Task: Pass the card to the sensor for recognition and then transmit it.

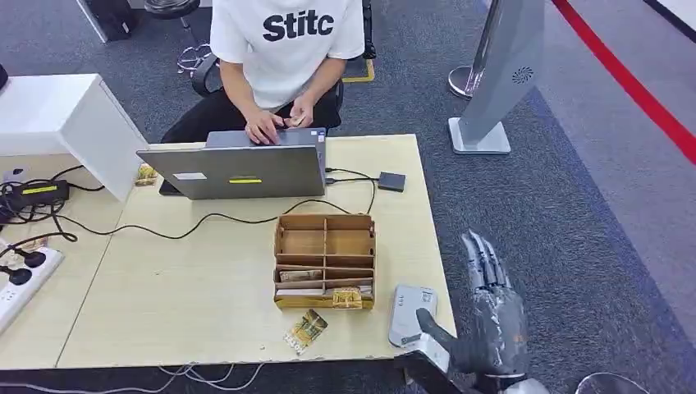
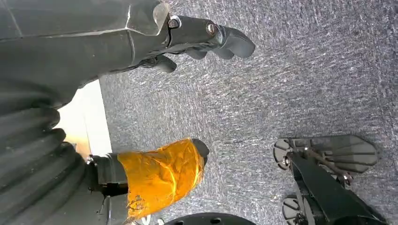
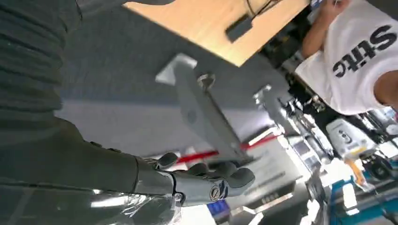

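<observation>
Surface (image 1: 205, 287): pale wood, a seated person (image 1: 283, 49) at its far side.
Laptop (image 1: 234, 170): far edge, lid toward the robot.
Organizer (image 1: 325, 261): cardboard, mid-surface.
Right hand (image 1: 490, 308): off the surface edge, fingers together, empty.
Left hand (image 2: 155, 51): over carpet, fingers apart, empty.
Sensor (image 1: 410, 314): grey, near corner.
Card (image 1: 306, 330): flat, just before the organizer.

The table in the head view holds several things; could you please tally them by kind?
Laptop: 1
Compartmented cardboard box: 1
Grey sensor: 1
Loose card: at least 2
Small black box on a cable: 1
White power strip: 1
Total: at least 7
</observation>
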`<state>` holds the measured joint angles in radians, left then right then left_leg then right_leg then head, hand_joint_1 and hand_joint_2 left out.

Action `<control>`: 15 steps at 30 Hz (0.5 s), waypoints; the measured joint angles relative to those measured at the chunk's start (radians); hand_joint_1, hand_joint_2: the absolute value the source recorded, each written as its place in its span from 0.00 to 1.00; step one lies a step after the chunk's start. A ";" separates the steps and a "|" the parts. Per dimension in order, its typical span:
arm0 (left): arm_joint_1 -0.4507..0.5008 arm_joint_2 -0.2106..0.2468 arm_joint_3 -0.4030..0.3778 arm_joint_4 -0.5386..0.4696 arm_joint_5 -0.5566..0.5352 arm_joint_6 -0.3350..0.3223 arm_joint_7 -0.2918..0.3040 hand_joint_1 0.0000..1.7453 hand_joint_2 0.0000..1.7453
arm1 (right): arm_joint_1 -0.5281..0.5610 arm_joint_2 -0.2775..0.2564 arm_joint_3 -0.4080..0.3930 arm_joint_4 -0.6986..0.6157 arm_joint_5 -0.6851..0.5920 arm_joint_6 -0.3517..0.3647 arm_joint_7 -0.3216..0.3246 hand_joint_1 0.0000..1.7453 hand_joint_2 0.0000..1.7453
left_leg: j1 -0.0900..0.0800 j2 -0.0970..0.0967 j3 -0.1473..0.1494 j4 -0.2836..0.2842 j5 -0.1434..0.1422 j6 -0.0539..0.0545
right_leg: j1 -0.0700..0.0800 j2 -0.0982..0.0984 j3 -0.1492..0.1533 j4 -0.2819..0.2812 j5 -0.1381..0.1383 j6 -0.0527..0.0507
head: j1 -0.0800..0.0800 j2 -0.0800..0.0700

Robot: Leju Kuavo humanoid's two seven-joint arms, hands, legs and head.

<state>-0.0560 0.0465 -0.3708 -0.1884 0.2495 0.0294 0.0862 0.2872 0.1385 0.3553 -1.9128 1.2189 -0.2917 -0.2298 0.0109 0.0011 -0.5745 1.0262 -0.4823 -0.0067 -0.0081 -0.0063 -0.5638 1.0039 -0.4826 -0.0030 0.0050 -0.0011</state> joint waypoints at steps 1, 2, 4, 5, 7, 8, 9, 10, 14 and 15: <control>-0.001 0.000 0.000 0.000 -0.002 -0.002 0.002 0.00 1.00 | -0.018 -0.013 0.033 0.020 0.054 -0.026 0.021 0.00 1.00 | 0.000 0.000 0.000 0.000 0.000 0.000 | 0.000 0.000 0.000 0.000 0.000 0.000 | 0.000 0.000; -0.002 -0.001 0.000 0.000 -0.005 -0.003 0.003 0.00 1.00 | -0.038 -0.024 0.059 0.038 0.092 -0.045 0.035 0.00 1.00 | 0.000 0.000 0.000 0.000 0.000 0.000 | 0.000 0.000 0.000 0.000 0.000 0.000 | 0.000 0.000; -0.004 -0.002 0.000 0.000 -0.011 -0.007 0.005 0.00 1.00 | -0.087 -0.058 0.135 0.100 0.169 -0.092 0.062 0.00 1.00 | 0.000 0.000 0.000 0.000 0.000 0.000 | 0.000 0.000 0.000 0.000 0.000 0.000 | 0.000 0.000; -0.005 -0.002 -0.002 0.000 -0.015 -0.008 0.005 0.00 1.00 | -0.109 -0.074 0.169 0.128 0.188 -0.108 0.067 0.00 1.00 | 0.000 0.000 0.000 0.000 0.000 0.000 | 0.000 0.000 0.000 0.000 0.000 0.000 | 0.000 0.000; -0.006 -0.003 -0.002 0.000 -0.019 -0.009 0.005 0.00 1.00 | -0.145 -0.098 0.220 0.178 0.200 -0.120 0.077 0.00 1.00 | 0.000 0.000 0.000 0.000 0.000 0.000 | 0.000 0.000 0.000 0.000 0.000 0.000 | 0.000 0.000; -0.006 -0.003 -0.002 0.000 -0.020 -0.009 0.005 0.00 1.00 | -0.159 -0.106 0.238 0.199 0.200 -0.123 0.078 0.00 1.00 | 0.000 0.000 0.000 0.000 0.000 0.000 | 0.000 0.000 0.000 0.000 0.000 0.000 | 0.000 0.000; -0.006 -0.003 -0.002 0.000 -0.023 -0.009 0.005 0.00 1.00 | -0.171 -0.114 0.255 0.218 0.200 -0.125 0.080 0.00 1.00 | 0.000 0.000 0.000 0.000 0.000 0.000 | 0.000 0.000 0.000 0.000 0.000 0.000 | 0.000 0.000; -0.006 -0.003 -0.002 0.000 -0.024 -0.009 0.005 0.00 1.00 | -0.183 -0.119 0.266 0.234 0.200 -0.125 0.081 0.00 1.00 | 0.000 0.000 0.000 0.000 0.000 0.000 | 0.000 0.000 0.000 0.000 0.000 0.000 | 0.000 0.000; -0.006 -0.003 -0.003 0.000 -0.025 -0.009 0.005 0.00 1.00 | -0.216 -0.134 0.299 0.287 0.199 -0.125 0.081 0.00 1.00 | 0.000 0.000 0.000 0.000 0.000 0.000 | 0.000 0.000 0.000 0.000 0.000 0.000 | 0.000 0.000; -0.006 -0.003 -0.003 0.000 -0.025 -0.009 0.005 0.00 1.00 | -0.220 -0.136 0.303 0.294 0.199 -0.126 0.081 0.00 1.00 | 0.000 0.000 0.000 0.000 0.000 0.000 | 0.000 0.000 0.000 0.000 0.000 0.000 | 0.000 0.000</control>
<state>-0.0621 0.0439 -0.3738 -0.1884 0.2243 0.0202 0.0916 0.0673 0.0027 0.6584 -1.6193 1.4179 -0.4173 -0.1492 0.0109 0.0008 -0.5745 1.0263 -0.4821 -0.0065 -0.0082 -0.0067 -0.5639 1.0039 -0.4825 -0.0031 0.0050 -0.0011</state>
